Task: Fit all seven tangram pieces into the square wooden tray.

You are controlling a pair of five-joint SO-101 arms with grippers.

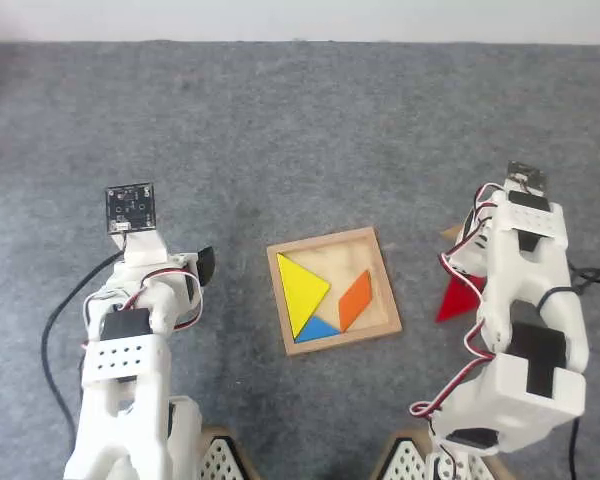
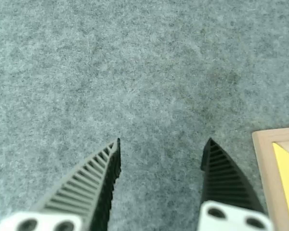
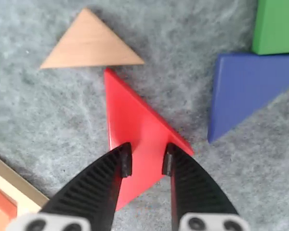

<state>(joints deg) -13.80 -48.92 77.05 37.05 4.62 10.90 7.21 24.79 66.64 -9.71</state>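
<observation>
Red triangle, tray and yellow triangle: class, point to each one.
red triangle (image 3: 135, 118), right wrist view, middle of its top face.
tray (image 1: 322, 240), high view, its far rim.
yellow triangle (image 1: 301, 294), high view, its middle.

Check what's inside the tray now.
In the tray: a yellow triangle, an orange parallelogram and a blue triangle; the rest is bare wood. Only the wood beneath those three is covered.

The left arm (image 1: 130, 360) and right arm (image 1: 525, 275) are showing white printed shells with black servo blocks, and red, white and black wires (image 1: 472, 340) are looping along their sides. A black cable (image 1: 46, 340) is trailing from the left arm toward eight o'clock. The left gripper (image 2: 164, 142) and right gripper (image 3: 147, 159) are wearing black ribbed fingers (image 2: 98, 183) on white mounts with round holes.
</observation>
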